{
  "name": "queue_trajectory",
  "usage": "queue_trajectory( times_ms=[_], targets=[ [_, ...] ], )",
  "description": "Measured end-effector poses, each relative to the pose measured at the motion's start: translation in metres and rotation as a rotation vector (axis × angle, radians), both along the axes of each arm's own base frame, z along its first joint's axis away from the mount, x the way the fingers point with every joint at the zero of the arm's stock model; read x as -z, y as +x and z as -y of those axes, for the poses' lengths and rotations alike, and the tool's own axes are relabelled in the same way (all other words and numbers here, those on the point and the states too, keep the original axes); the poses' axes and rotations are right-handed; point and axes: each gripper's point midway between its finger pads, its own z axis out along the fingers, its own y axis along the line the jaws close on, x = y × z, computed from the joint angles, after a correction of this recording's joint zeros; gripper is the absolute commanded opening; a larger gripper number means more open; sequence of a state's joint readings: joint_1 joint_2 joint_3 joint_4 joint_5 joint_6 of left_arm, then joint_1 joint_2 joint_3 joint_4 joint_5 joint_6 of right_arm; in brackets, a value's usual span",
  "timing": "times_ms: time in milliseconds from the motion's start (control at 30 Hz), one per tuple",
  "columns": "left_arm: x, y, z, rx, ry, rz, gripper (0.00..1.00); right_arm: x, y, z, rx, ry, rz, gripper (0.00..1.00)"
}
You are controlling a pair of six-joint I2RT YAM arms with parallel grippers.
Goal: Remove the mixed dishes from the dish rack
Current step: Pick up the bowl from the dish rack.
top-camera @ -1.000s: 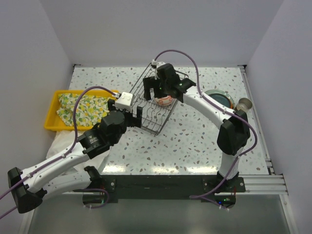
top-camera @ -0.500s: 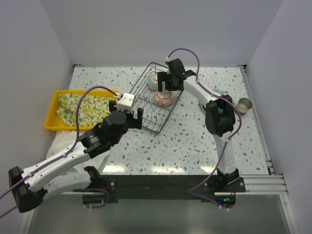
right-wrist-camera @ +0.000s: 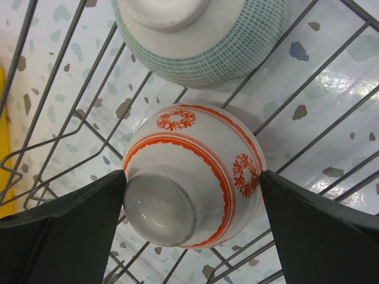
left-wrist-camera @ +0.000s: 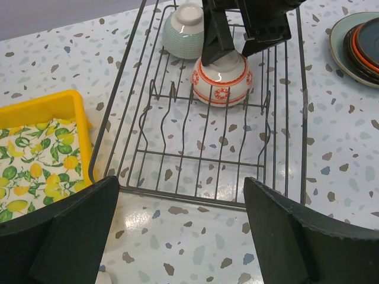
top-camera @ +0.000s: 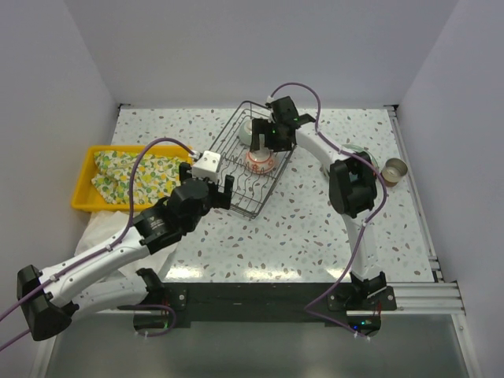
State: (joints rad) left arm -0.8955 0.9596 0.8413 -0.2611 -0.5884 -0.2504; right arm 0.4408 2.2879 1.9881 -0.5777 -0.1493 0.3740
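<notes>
A pale speckled desk (top-camera: 315, 228) fills the floor of a plain white-walled booth, with a yellow tray (top-camera: 85, 189) holding a lemon-print cloth (top-camera: 134, 173) at the left of the top view. The black wire dish rack (top-camera: 246, 195) sits slantwise at the centre. A stack of plates (left-wrist-camera: 361, 44) and a beige cup (top-camera: 394, 169) stand on the desk at the right of the frame. Two bowls lie upside down in the rack's upper end: a celadon bowl (right-wrist-camera: 201, 41) and, just below it in the frame, a white bowl with red pattern (right-wrist-camera: 195, 177). The right claw (top-camera: 264, 143) reaches down over the red-patterned bowl with its fingers (right-wrist-camera: 65, 231) spread wide, one on each flank of it (whether the tips actually touch the glaze cannot be told). The bowl rests on the wires. The left claw (left-wrist-camera: 180, 189) hangs at the rack's lower end in the frame, fingers apart and empty, well short of both bowls.
</notes>
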Motion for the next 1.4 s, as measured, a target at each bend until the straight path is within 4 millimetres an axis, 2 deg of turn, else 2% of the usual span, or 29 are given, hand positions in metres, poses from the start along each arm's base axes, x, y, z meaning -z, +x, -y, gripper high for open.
queue_trajectory(
  times_ms=[500,700,800,967,1133,1300,1400],
  targets=[
    [0.002,0.002,0.000,-0.005,0.007,-0.005,0.91,-0.011,0.001,0.000,0.001,0.055,-0.025,0.98],
    [0.002,0.001,-0.001,-0.005,0.005,-0.003,0.91,-0.019,0.010,0.012,0.024,0.089,-0.027,0.98],
    [0.002,0.002,-0.001,-0.005,0.005,-0.003,0.91,-0.027,0.016,0.015,0.023,0.112,-0.013,0.98],
    [0.002,0.002,-0.001,-0.005,0.006,-0.004,0.91,-0.030,0.017,0.017,0.010,0.119,-0.011,0.98],
    [0.002,0.002,-0.001,-0.005,0.006,-0.004,0.91,-0.024,0.019,0.016,-0.002,0.112,-0.011,0.98],
    [0.003,0.002,-0.001,-0.005,0.009,-0.007,0.91,-0.001,0.018,0.017,-0.020,0.094,-0.061,0.98],
    [0.004,0.001,-0.001,-0.005,0.010,-0.008,0.91,-0.002,0.018,0.017,-0.040,0.084,-0.060,0.98]
  ],
)
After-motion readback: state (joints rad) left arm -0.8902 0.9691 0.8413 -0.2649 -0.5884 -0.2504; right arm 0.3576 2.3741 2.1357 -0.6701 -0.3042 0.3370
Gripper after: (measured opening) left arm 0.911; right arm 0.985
